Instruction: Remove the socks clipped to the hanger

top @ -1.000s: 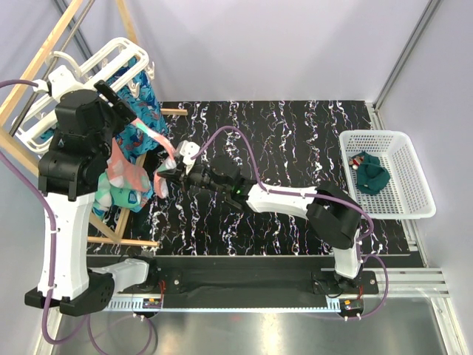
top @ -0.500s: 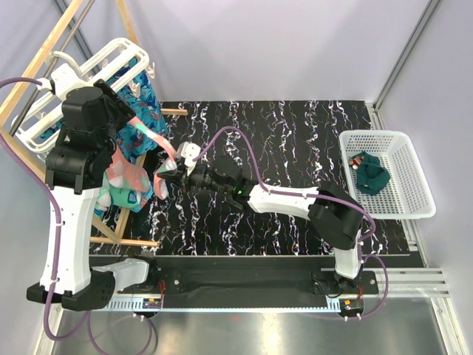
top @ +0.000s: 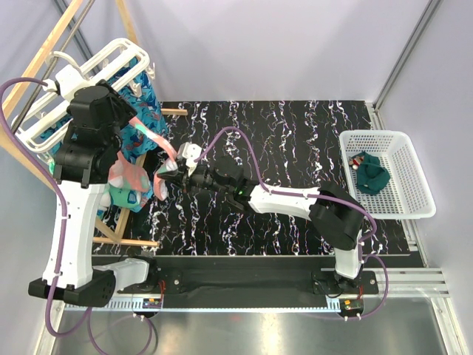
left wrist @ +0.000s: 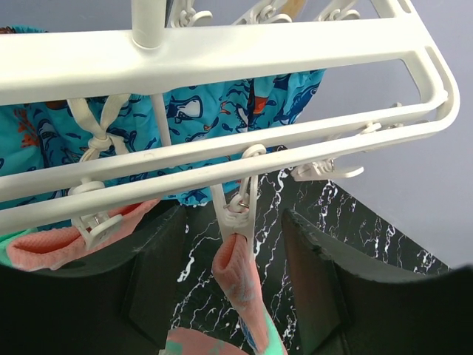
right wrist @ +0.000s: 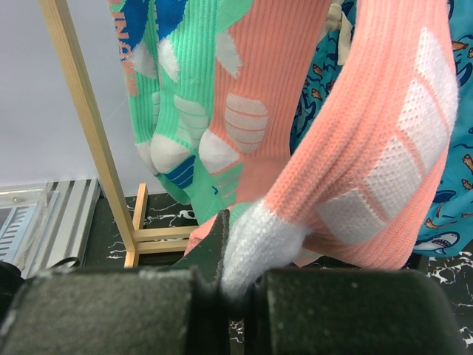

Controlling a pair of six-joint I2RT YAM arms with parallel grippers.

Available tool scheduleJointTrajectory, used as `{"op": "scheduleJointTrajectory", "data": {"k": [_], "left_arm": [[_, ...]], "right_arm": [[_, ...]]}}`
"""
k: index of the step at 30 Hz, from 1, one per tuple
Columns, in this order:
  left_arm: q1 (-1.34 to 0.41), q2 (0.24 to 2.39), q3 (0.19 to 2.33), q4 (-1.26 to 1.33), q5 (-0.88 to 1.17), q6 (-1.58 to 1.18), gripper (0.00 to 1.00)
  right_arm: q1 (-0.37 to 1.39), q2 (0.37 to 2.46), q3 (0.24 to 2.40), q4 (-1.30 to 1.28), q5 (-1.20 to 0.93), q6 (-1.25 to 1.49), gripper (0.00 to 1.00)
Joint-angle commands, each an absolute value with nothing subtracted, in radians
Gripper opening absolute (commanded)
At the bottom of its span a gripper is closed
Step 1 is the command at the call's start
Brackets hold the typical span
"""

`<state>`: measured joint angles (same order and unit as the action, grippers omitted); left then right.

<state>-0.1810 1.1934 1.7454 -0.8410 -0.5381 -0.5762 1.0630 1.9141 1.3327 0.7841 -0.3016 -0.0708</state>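
**Right end effector** (right wrist: 233, 285): the two fingers are closed together on the white toe of a coral-pink sock (right wrist: 369, 140). The sock arches up and away from the grip toward the upper right of the wrist view. Just beside it hang mint-green socks (right wrist: 177, 111) with white and blue marks. Behind them is blue patterned fabric (right wrist: 443, 214) printed with sea creatures. A wooden pole frame (right wrist: 85, 126) stands at the left of that view.

**Left end effector** (left wrist: 233, 222): the fingers (left wrist: 159, 274) are apart, one on each side of a white clip (left wrist: 240, 211), with a gap visible on both sides. The clip dangles from a bar of the hanger (left wrist: 222, 52) and pinches the upper end of coral-pink fabric. A second clip (left wrist: 92, 222), further left on the same bars, pinches another coral-pink end (left wrist: 44, 248).

**Top view:** the hanger sits tilted against the wooden pole frame at the far left, above the edge of the black marbled surface (top: 295, 133). The left arm is raised to the hanger. The right arm extends across the surface to the socks below it. A coral-pink strip runs from under the hanger down to the right end effector. A white mesh basket (top: 380, 134) lies at the right edge, well apart from the hanger, with a dark teal sock (top: 372, 177) inside.
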Motion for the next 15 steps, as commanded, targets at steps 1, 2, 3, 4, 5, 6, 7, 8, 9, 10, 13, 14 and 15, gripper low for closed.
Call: {"op": "scheduleJointTrajectory", "data": {"k": [1,2,3,4,5,6,7,8,9,10,13,14,15], "left_arm": [[-0.173,1.19,1.738,-0.761,-0.589,-0.578,0.59],[-0.173,1.189,1.735,-0.747,-0.591,-0.577,0.58],[-0.173,1.184,1.727,-0.739,-0.591,-0.577,0.57],[-0.172,1.181,1.724,-0.732,-0.591,-0.574,0.56],[-0.173,1.177,1.724,-0.721,-0.591,-0.575,0.56],[-0.172,1.18,1.724,-0.718,-0.589,-0.571,0.54],[-0.172,1.181,1.729,-0.718,-0.589,-0.571,0.54],[-0.173,1.187,1.732,-0.719,-0.589,-0.571,0.54],[-0.173,1.189,1.732,-0.721,-0.591,-0.569,0.54],[-0.172,1.19,1.732,-0.719,-0.591,-0.566,0.54],[-0.172,1.187,1.723,-0.713,-0.592,-0.568,0.52],[-0.173,1.187,1.72,-0.707,-0.592,-0.566,0.52],[-0.172,1.187,1.717,-0.703,-0.591,-0.566,0.52]], "right_arm": [[1.057,1.845,1.327,0.853,-0.314,-0.074,0.0],[1.057,1.845,1.327,0.853,-0.314,-0.072,0.0],[1.055,1.845,1.327,0.854,-0.314,-0.074,0.0],[1.055,1.847,1.327,0.854,-0.313,-0.072,0.0],[1.055,1.845,1.327,0.854,-0.316,-0.072,0.0],[1.055,1.847,1.327,0.854,-0.316,-0.072,0.0],[1.055,1.845,1.327,0.854,-0.316,-0.072,0.0],[1.055,1.845,1.325,0.854,-0.316,-0.072,0.0],[1.057,1.844,1.324,0.856,-0.316,-0.072,0.0],[1.055,1.842,1.324,0.856,-0.314,-0.072,0.0],[1.054,1.839,1.322,0.857,-0.314,-0.071,0.0],[1.054,1.838,1.321,0.857,-0.314,-0.071,0.0],[1.054,1.839,1.319,0.859,-0.314,-0.069,0.0]]}}
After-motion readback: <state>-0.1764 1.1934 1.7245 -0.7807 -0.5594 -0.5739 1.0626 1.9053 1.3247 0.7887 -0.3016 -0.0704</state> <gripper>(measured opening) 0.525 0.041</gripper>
